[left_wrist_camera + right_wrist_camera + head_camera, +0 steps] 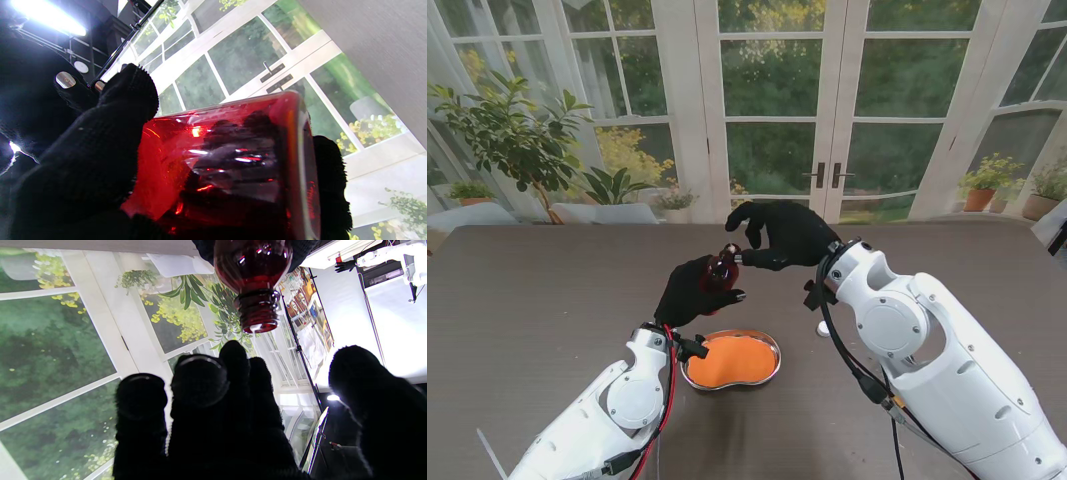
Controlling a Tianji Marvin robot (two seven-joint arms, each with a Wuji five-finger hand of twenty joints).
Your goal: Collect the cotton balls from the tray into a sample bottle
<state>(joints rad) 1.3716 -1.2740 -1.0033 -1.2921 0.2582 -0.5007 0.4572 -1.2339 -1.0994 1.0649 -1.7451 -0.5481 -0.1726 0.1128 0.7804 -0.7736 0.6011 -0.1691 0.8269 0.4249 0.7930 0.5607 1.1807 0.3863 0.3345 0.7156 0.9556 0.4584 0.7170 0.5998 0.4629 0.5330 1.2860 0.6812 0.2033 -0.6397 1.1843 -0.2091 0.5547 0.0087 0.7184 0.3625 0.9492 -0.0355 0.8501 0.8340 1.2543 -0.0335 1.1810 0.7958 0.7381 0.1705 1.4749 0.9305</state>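
So the left hand point(692, 291) has the red sample bottle point(721, 268) gripped above the tray's point(770, 347) far rim. Right hand point(789, 236), fingers loosely apart, sits by the neck, maybe pinching cotton. Keep the mouth steady, line up first.

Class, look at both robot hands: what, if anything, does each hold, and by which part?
The left hand grips the red bottle around its body. The right hand, fingers apart by the bottle's neck, holds nothing visible.
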